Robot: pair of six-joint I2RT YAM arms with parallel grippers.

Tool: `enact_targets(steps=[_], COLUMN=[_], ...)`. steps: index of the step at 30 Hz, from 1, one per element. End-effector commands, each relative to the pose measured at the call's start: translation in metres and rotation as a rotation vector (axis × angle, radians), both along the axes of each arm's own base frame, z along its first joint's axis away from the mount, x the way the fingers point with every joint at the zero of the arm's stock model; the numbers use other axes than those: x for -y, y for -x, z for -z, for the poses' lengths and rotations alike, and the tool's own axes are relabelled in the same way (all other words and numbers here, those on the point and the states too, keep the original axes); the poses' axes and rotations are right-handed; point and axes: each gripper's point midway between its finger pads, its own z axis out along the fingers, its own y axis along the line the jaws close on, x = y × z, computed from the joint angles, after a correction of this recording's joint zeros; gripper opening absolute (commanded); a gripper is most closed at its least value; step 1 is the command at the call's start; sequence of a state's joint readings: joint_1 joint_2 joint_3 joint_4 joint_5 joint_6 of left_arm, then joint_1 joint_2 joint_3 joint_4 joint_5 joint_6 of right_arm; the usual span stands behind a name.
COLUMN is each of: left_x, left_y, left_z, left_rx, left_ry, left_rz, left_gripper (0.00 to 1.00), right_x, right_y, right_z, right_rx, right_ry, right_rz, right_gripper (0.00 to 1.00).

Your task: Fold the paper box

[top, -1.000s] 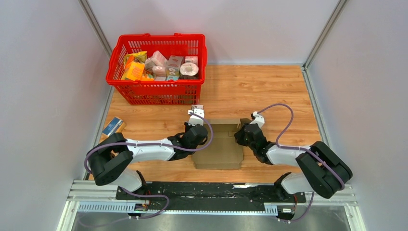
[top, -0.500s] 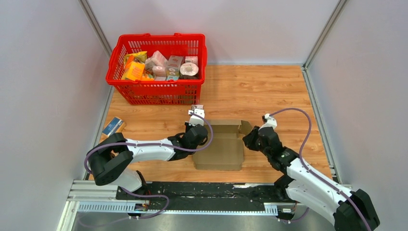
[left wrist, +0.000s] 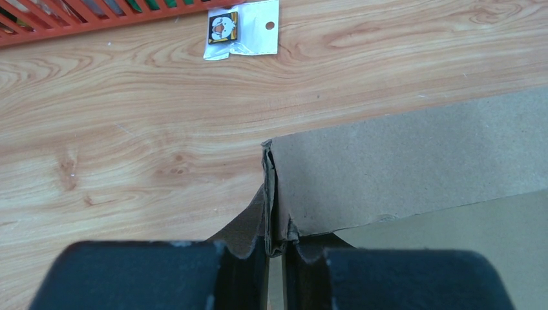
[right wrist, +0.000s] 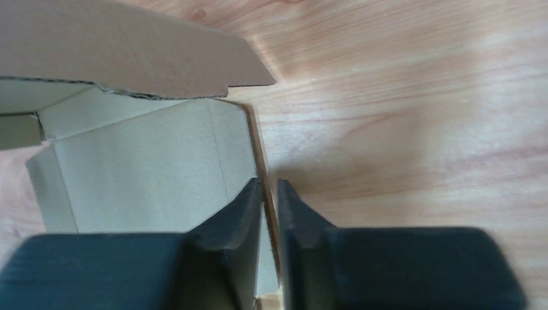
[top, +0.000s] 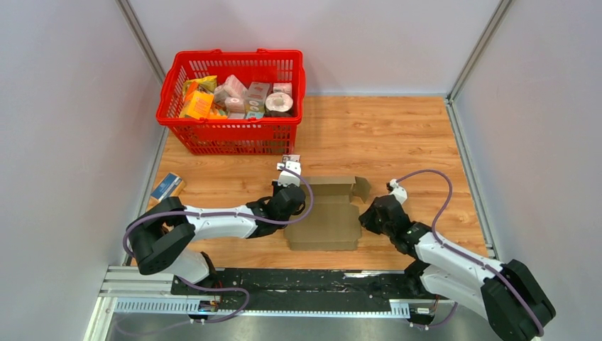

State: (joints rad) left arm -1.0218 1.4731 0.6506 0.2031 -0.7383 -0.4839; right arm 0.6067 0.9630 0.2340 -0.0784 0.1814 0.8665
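Paper box (top: pixel 323 217) sits on the wooden table (top: pixel 397 135), near-centre, between the two arms and on the near side of the red basket (top: pixel 231 138), well apart from it. We see it partly formed: base flat on the table, far wall raised, one notched flap (top: pixel 362 187) sticking out at the far right corner.

Left gripper (left wrist: pixel 276 248) is clenched on the box. In its wrist view the fingers (left wrist: pixel 245 271) pinch a doubled-over cardboard edge at the box's left corner, and that edge stands up between them. From above, the gripper sits against the left side of the box.

Right gripper (right wrist: pixel 270 194) is low at the right side of the box. Its fingers (right wrist: pixel 236 219) stand close together, with the right edge of the cardboard running into the narrow slot between them. We cannot tell whether they actually pinch it or only straddle it. A raised flap hangs over the top left of that view.

Basket holds mixed groceries. A blue-and-tan packet (top: pixel 167 186) lies by the left wall, well apart from the box. A small clear bag (left wrist: pixel 242 29) lies on the wood just in front of the basket.
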Motion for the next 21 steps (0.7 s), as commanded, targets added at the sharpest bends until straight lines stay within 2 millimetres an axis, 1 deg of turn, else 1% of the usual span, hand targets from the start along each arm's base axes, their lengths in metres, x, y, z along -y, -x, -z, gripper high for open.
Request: enact_targets(steps=[1, 2, 3, 4, 5, 6, 7, 9, 11, 12, 15, 16, 17, 18, 19, 20, 21], left_x=[0.008, 0.008, 0.008, 0.008, 0.008, 0.007, 0.007, 0.007, 0.007, 0.008, 0.007, 0.008, 0.007, 0.008, 0.008, 0.007, 0.008], left_y=[0.002, 0.002, 0.001, 0.001, 0.002, 0.002, 0.002, 0.002, 0.003, 0.002, 0.003, 0.003, 0.003, 0.003, 0.003, 0.003, 0.003], left_z=[-0.013, -0.013, -0.014, -0.014, -0.015, -0.015, -0.015, -0.014, -0.014, -0.015, -0.014, -0.014, -0.014, -0.014, -0.015, -0.014, -0.015], left_rx=[0.024, 0.023, 0.026, 0.026, 0.028, 0.028, 0.029, 0.029, 0.029, 0.031, 0.028, 0.029, 0.028, 0.029, 0.03, 0.03, 0.03], left_ry=[0.055, 0.053, 0.055, 0.056, 0.059, 0.06, 0.064, 0.066, 0.064, 0.066, 0.062, 0.065, 0.065, 0.066, 0.065, 0.064, 0.065], left_rz=[0.024, 0.025, 0.024, 0.024, 0.024, 0.025, 0.024, 0.026, 0.028, 0.028, 0.03, 0.03, 0.031, 0.031, 0.03, 0.03, 0.03], left_gripper=[0.0, 0.0, 0.0, 0.0, 0.0, 0.0, 0.0, 0.0, 0.0, 0.0, 0.0, 0.0, 0.0, 0.0, 0.0, 0.0, 0.0], right_x=[0.023, 0.022, 0.026, 0.028, 0.033, 0.033, 0.03, 0.026, 0.018, 0.015, 0.003, 0.0, -0.004, -0.009, -0.013, -0.012, -0.015], right_y=[0.0, -0.005, -0.007, -0.013, -0.017, -0.021, -0.028, -0.034, -0.043, -0.046, -0.05, -0.049, -0.047, -0.048, -0.046, -0.043, -0.044], right_z=[-0.01, -0.02, -0.024, -0.036, -0.043, -0.05, -0.066, -0.074, -0.08, -0.079, -0.074, -0.071, -0.066, -0.07, -0.073, -0.073, -0.081], right_rx=[0.051, 0.096, 0.108, 0.133, 0.162, 0.181, 0.216, 0.243, 0.273, 0.276, 0.248, 0.23, 0.201, 0.195, 0.195, 0.185, 0.194], right_ry=[0.079, 0.062, 0.074, 0.082, 0.127, 0.146, 0.153, 0.193, 0.215, 0.223, 0.236, 0.235, 0.233, 0.211, 0.203, 0.212, 0.202], right_rz=[0.048, 0.051, 0.074, 0.092, 0.082, 0.072, 0.055, -0.001, -0.048, -0.064, -0.125, -0.136, -0.154, -0.149, -0.155, -0.149, -0.144], right_gripper=[0.3, 0.32, 0.36, 0.49, 0.54, 0.59, 0.61, 0.61, 0.58, 0.56, 0.33, 0.15, 0.07, 0.01, 0.0, 0.0, 0.0])
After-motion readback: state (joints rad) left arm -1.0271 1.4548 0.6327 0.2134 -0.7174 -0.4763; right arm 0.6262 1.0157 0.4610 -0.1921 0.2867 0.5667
